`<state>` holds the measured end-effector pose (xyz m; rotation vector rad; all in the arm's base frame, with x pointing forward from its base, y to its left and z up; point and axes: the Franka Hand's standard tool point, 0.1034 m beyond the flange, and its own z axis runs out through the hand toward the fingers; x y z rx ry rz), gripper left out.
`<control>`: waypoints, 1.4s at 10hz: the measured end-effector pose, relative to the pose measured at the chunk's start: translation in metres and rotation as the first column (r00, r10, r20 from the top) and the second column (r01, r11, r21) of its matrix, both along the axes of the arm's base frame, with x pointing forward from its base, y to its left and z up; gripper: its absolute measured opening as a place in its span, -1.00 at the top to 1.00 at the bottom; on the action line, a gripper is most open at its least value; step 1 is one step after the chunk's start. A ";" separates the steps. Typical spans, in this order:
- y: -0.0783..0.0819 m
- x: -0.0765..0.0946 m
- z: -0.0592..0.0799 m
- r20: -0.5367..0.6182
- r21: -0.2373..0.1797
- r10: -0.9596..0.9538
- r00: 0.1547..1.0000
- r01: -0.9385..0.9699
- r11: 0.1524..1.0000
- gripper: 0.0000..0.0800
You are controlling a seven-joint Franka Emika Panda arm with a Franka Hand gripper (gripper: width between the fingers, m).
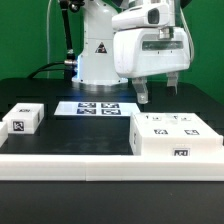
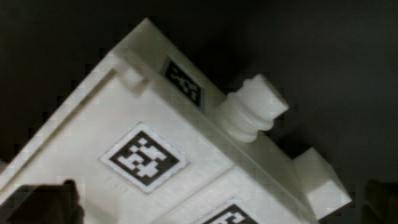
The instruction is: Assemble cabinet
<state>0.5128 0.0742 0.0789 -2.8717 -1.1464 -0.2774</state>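
The cabinet [image 1: 175,136] is a white tagged box lying on the black table at the exterior view's right. My gripper [image 1: 158,92] hangs just above its far side, open and empty, not touching it. In the wrist view the cabinet [image 2: 160,150] fills the picture at a slant, showing black-and-white tags and a stepped white lug [image 2: 260,101] on one edge. My gripper [image 2: 214,208] is open there, with a dark fingertip [image 2: 43,204] showing at one lower corner and the other at the opposite corner, the box between and below them.
A small loose white tagged block [image 1: 22,120] lies at the exterior view's left. The marker board [image 1: 97,108] lies flat in front of the robot base [image 1: 95,50]. A white rail [image 1: 90,162] runs across the table.
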 end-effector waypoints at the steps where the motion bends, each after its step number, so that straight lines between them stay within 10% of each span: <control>1: -0.007 -0.001 -0.003 -0.019 0.027 -0.101 0.995 0.102 0.994 -0.99; 14: 0.018 -0.023 -0.019 -0.155 0.097 -0.734 0.661 0.750 0.654 -0.99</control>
